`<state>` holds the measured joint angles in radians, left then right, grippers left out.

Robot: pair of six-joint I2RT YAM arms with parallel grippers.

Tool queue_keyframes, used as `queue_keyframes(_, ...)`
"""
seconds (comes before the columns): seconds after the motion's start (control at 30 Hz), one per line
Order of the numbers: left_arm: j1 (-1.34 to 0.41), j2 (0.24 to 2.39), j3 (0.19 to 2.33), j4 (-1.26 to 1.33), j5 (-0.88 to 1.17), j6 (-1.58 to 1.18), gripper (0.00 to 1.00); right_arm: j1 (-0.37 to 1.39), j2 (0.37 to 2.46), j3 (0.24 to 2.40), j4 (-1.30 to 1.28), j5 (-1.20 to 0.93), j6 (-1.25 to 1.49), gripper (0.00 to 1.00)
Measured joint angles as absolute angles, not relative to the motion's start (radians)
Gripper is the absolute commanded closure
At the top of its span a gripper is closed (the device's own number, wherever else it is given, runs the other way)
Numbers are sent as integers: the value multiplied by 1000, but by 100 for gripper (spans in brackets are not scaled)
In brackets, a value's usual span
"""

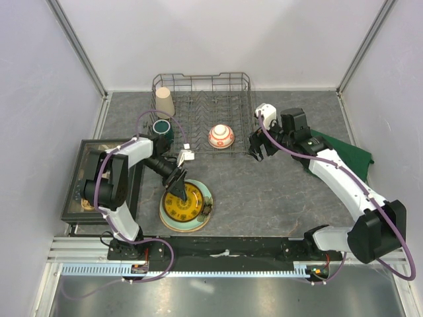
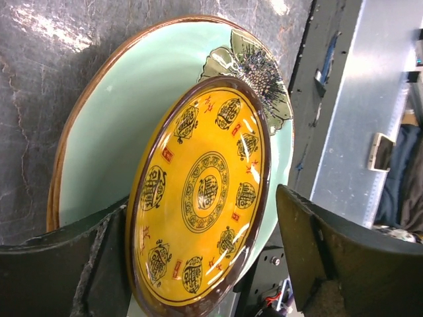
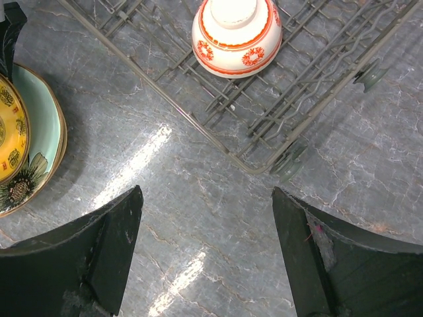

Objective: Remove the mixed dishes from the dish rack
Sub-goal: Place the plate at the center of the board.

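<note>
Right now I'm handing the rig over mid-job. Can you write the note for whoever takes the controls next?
Grippers: the left gripper is open, over the small yellow plate, which lies on the pale-green plate on the table. The right gripper is open and empty, above the table by the dish rack, at its near right corner.
Done: those two plates are out of the rack.
Left: the red-and-white bowl (upside down), dark green mug and beige cup are in the rack.

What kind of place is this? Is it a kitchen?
Probably a robot test booth, not a kitchen: plain white walls around a grey table, two robot arms bolted at its edge.
</note>
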<state>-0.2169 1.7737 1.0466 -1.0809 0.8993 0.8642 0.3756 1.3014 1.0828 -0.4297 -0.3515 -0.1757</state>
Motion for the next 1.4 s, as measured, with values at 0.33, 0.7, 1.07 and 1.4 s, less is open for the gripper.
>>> queue_keyframes(0.33, -232, 1691, 1000, -1006, 850, 818, 9, 373, 1290, 1070, -425, -364, -171, 12)
queue_keyframes(0.7, -256, 1596, 987, -956, 792, 780, 7, 369, 1288, 1065, -419, -367, -169, 12)
queue_keyframes(1.07, -281, 1510, 962, -943, 763, 752, 6, 368, 1280, 1054, -418, -370, -168, 11)
queue_keyframes(1.4, -290, 1481, 945, -911, 726, 731, 5, 368, 1276, 1054, -414, -381, -167, 11)
